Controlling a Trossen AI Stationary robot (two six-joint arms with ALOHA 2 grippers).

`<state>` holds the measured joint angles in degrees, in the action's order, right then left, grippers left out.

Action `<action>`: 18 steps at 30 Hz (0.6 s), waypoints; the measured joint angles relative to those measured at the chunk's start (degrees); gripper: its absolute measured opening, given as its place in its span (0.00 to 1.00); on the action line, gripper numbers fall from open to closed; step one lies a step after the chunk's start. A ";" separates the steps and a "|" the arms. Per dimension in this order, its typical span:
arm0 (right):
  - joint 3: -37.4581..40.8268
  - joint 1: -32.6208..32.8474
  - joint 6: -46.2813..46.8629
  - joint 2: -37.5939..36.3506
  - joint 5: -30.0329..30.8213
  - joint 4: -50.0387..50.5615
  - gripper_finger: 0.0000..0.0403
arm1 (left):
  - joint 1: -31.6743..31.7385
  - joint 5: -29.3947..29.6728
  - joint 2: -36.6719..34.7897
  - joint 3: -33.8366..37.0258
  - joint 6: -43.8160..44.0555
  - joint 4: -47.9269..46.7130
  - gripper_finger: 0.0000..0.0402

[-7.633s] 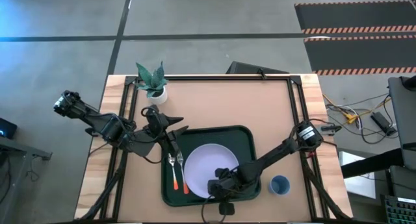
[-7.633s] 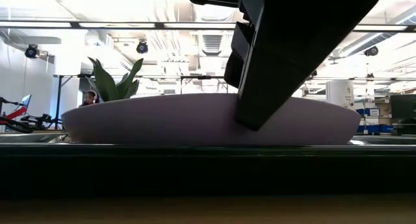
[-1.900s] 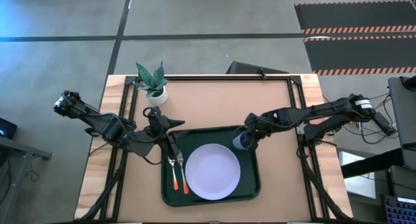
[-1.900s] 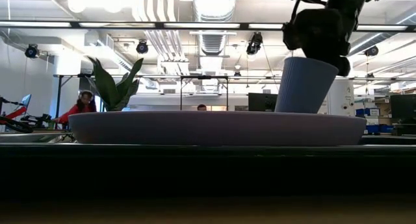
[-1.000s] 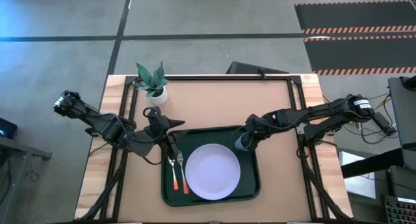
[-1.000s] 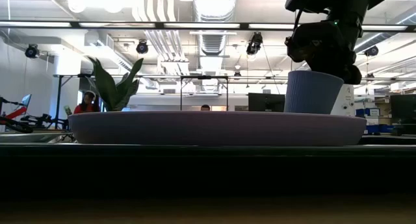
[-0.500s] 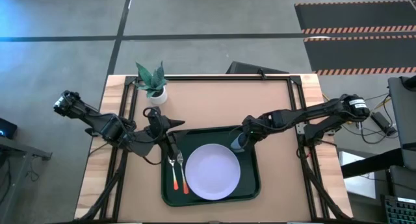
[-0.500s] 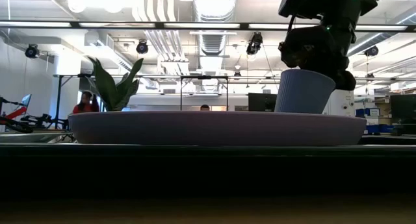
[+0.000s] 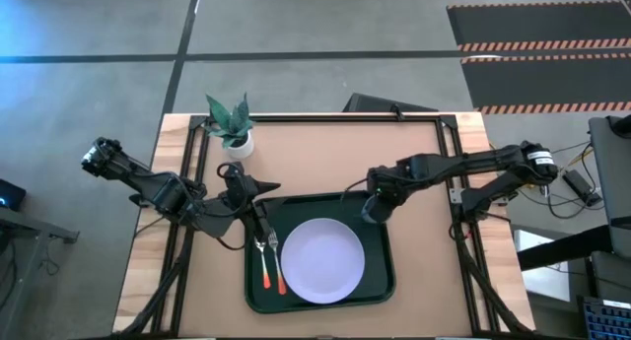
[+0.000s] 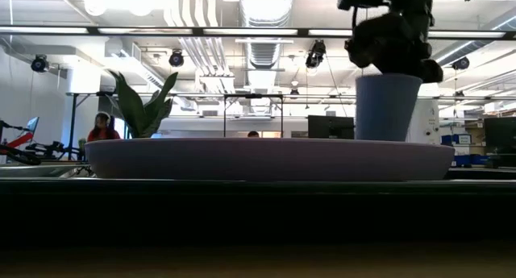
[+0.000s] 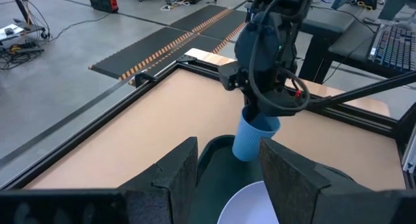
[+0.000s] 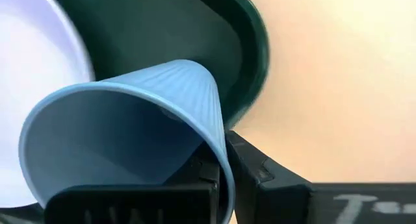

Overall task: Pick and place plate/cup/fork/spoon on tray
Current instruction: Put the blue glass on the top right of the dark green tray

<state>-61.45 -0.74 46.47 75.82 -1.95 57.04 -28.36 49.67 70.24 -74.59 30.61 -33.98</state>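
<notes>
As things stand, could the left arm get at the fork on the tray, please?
Probably yes. The left gripper is partly open, well above the level of the fork, which lies bare on the tray next to the spoon; the right gripper is off holding the cup.

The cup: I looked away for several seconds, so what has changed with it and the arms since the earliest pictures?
The right gripper left the plate, took the cup from the table beside the tray, and holds it over the tray's far right corner. Fork, spoon and left gripper stayed.
</notes>
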 joint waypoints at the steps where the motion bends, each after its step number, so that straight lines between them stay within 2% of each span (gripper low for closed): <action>1: -0.77 -0.16 -0.04 0.44 -0.01 0.49 0.02 | 0.00 0.00 0.00 0.00 0.00 0.00 0.37; 9: -4.62 -1.74 -3.93 5.64 -1.52 5.21 0.02 | 0.00 0.00 0.00 0.00 -0.02 -0.07 0.37; 18: -5.64 -2.76 -6.84 9.79 -1.52 5.25 0.02 | 0.00 -0.02 0.00 0.00 0.11 -1.55 0.37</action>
<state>-67.09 -3.50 39.63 85.62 -3.46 62.28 -28.36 49.65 70.24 -74.59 30.72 -35.53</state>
